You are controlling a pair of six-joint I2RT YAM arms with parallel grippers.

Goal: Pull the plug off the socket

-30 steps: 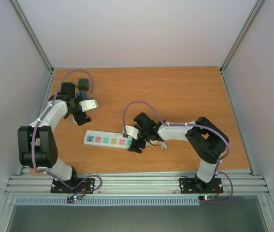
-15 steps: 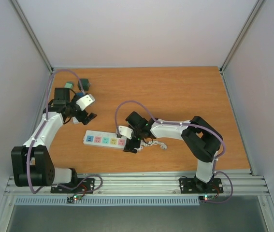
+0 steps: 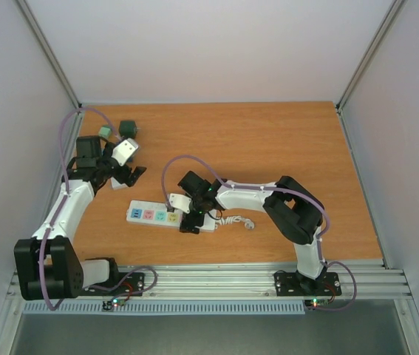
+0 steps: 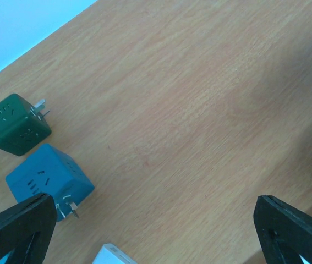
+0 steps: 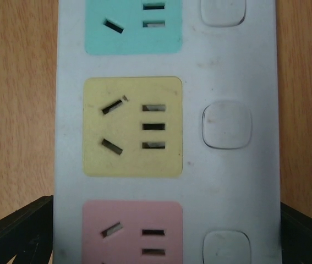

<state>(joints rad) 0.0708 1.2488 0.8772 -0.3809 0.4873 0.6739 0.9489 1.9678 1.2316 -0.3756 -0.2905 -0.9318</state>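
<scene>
Right hand (image 3: 190,220), seen from above, hung over the socket (image 3: 154,215), whose long axis ran left to right across the desk (image 3: 283,148). The left hand (image 3: 130,172) was farther off.

At the left wrist the fingers (image 4: 12,231) were wide apart and held nothing. A blue cube (image 4: 48,179) and a green cube (image 4: 15,124), both with prongs, lay ahead.

At the right wrist the fingers (image 5: 12,231) were spread wide astride the socket (image 5: 233,181), perhaps touching its edges.

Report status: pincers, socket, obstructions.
Left pincer open, near blue cube plug, away from socket. Right pincer open, straddling socket at yellow panel. Seen panels unplugged; nothing blocking.
</scene>
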